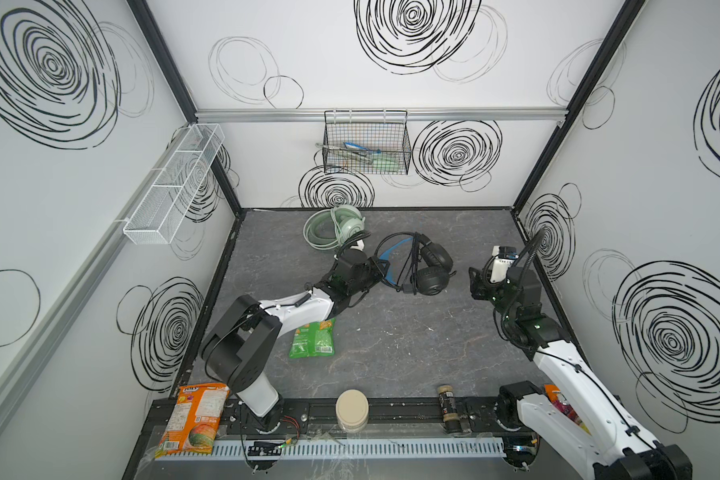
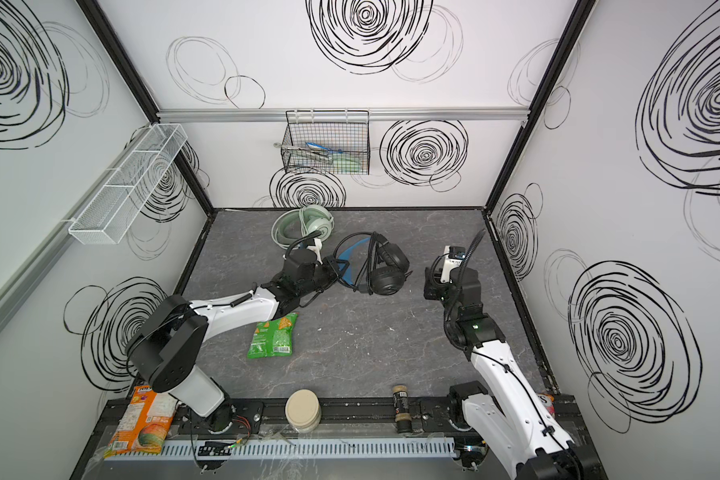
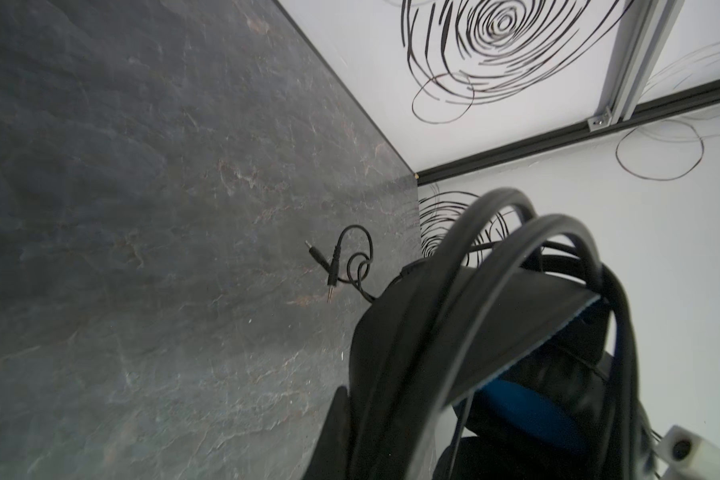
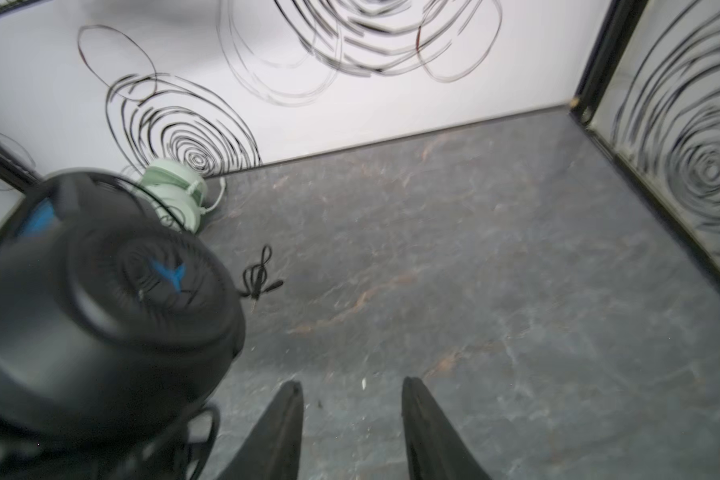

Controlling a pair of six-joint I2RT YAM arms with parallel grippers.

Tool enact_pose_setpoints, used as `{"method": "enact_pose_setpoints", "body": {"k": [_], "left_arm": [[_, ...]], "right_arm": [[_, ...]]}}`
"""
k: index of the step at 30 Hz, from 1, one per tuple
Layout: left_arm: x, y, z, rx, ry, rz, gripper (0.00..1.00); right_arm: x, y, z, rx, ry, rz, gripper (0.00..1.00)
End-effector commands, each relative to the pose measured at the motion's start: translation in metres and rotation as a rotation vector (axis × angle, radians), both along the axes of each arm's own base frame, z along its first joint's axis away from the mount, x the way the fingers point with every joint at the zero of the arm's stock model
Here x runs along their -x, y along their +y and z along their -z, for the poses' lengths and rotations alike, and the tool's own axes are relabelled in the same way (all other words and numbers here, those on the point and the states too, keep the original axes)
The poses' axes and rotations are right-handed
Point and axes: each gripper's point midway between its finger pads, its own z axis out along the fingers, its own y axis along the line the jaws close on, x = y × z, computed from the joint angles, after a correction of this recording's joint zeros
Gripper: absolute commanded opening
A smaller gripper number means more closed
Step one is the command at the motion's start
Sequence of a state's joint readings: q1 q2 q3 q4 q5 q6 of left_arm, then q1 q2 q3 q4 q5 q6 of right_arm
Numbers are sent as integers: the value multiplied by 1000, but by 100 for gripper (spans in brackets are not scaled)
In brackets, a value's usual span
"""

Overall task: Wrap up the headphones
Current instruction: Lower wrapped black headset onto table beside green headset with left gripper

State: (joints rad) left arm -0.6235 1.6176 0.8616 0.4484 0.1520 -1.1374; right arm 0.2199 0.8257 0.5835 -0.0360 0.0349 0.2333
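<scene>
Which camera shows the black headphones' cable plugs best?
Left wrist view: the cable plugs hang sharp over the table. The right wrist view shows them blurred; in both top views they are too small to make out.

The rear headset (image 1: 347,226) is set against the back wall (image 1: 267,166); the black headset (image 1: 431,280) is held up by the left gripper, just right and before it; the snack bag (image 1: 312,340) is seen further forward, leftward.
</scene>
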Motion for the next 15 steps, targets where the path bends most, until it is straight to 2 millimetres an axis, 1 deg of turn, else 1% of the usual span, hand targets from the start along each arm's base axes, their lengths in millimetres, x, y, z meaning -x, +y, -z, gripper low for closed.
{"method": "enact_pose_setpoints", "body": {"k": [1,4,6,11,15], "left_arm": [[19,-12,-70,169,-134,103,0],[29,-9,-65,160,-104,143,0],[35,-6,-57,154,-73,155,0],[50,-3,-33,102,16,167,0],[53,4,-18,53,72,146,0]], "right_arm": [[-6,7,-33,-3,-117,-64,63],[-10,1,-28,-20,-115,-38,67],[-13,-5,-24,-20,-99,-12,69],[-19,-22,-21,37,-67,79,69],[-22,-28,-21,52,-55,115,68]]}}
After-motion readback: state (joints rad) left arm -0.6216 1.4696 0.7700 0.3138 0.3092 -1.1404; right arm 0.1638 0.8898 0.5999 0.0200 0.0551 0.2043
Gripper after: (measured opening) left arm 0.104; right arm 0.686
